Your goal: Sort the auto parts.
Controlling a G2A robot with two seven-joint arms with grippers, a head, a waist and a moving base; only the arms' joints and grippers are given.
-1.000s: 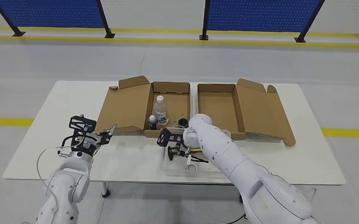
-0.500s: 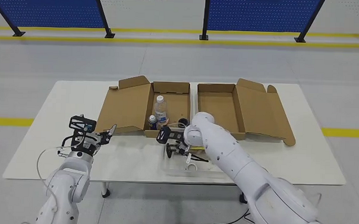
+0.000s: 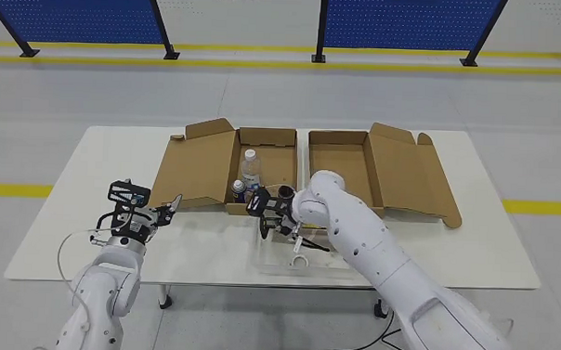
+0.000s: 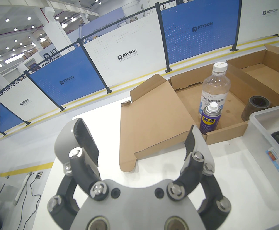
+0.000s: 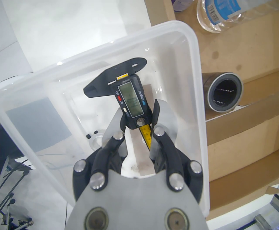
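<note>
My right gripper [image 5: 139, 117] is shut on a black digital caliper [image 5: 130, 102] with a yellow beam, holding it over a clear plastic bin [image 5: 196, 65]. From above, the right gripper [image 3: 271, 221] hangs at the bin's [image 3: 296, 271] far edge, close to the left cardboard box [image 3: 268, 137]. That box holds a clear bottle [image 4: 214, 91], a blue spray can [image 4: 210, 118] and a dark cylindrical bearing [image 5: 224, 92]. A small metal ring [image 5: 96, 142] lies in the bin. My left gripper [image 4: 135, 126] stands open with nothing in it, near the table's left front [image 3: 168, 208].
A second open cardboard box [image 3: 336, 172] sits to the right of the first, with its flaps spread out. The left box's flap [image 4: 152, 122] lies flat in front of my left gripper. White tabletop [image 3: 213, 247] stretches between the two arms.
My right gripper has lifted the caliper straight up at the bin's far edge. The left arm has not moved.
</note>
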